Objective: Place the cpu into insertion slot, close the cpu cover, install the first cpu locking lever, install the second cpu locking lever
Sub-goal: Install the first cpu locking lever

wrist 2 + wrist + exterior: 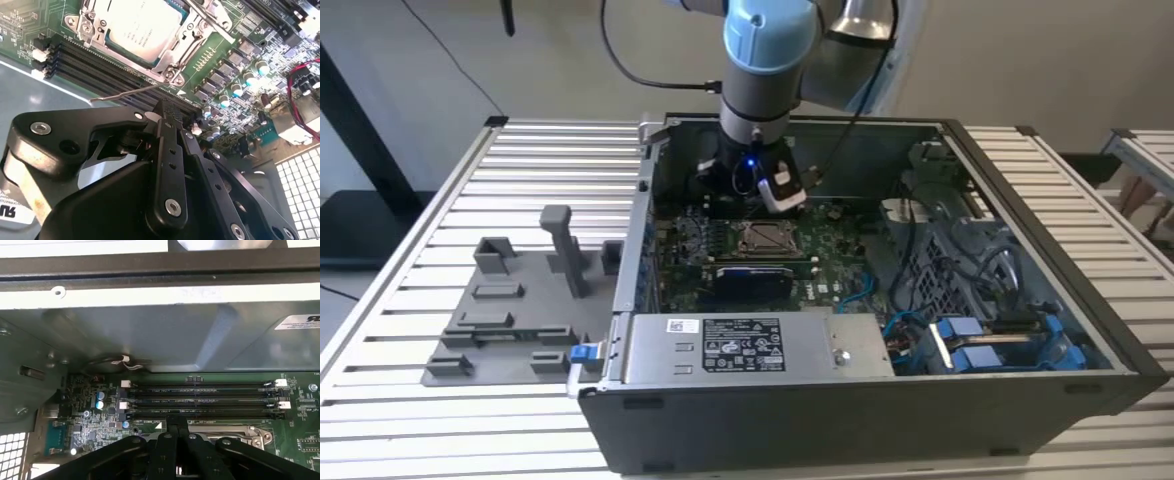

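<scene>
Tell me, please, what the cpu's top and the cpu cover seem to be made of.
The cpu: its top looks like matte, silver-grey metal, evenly dull with faint print. The cpu cover: likely bare polished steel, given bright glints along its thin frame edges.

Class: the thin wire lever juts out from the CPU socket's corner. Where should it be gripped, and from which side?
I'd grip the lever by its free bent tip, from above: it stands clear beyond the memory slots, while its hinged end is crowded against the cpu cover.

The cpu (137, 25) lies in the insertion slot (114, 49), beside memory slots (100, 70).
</scene>
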